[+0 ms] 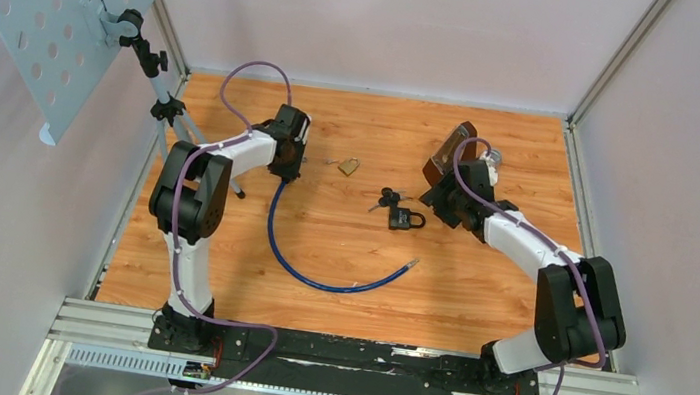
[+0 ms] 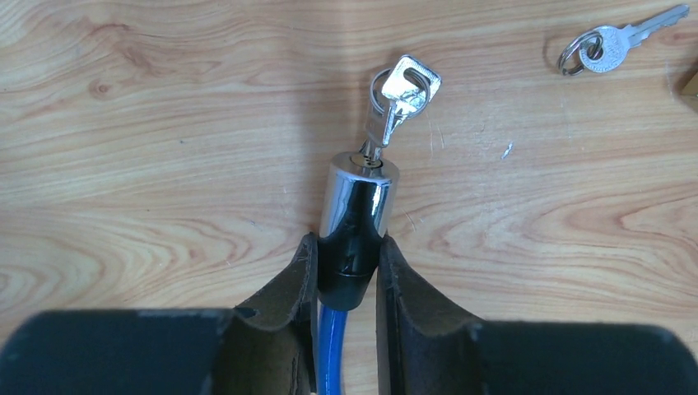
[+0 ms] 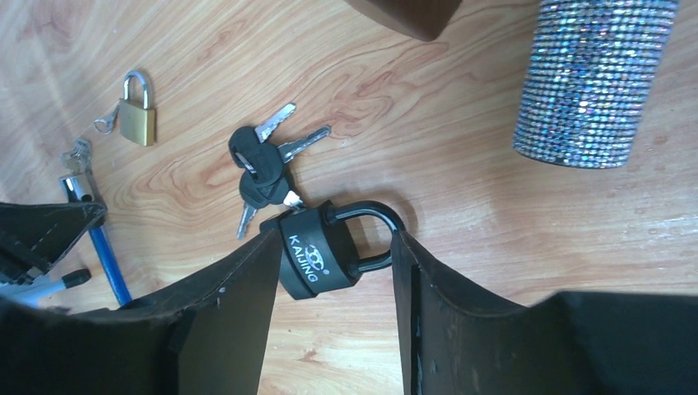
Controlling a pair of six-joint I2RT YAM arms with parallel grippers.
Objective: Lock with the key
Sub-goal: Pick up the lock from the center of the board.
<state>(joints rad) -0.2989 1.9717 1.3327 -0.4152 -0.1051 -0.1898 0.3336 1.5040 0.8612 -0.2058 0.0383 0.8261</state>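
My left gripper is shut on the black collar of a cable lock's chrome head. A silver key sticks in the head's end. The blue cable curves across the table to its free end. My right gripper is part open above a black padlock lying on the table. Neither finger touches its body or its shackle. Black-headed keys hang at the padlock's bottom. In the top view the left gripper is at the back left and the right gripper is right of centre.
A small brass padlock with a key on a ring lies between the arms. A glittery cylinder and a brown object stand behind the right gripper. A tripod with a perforated panel stands at the left wall.
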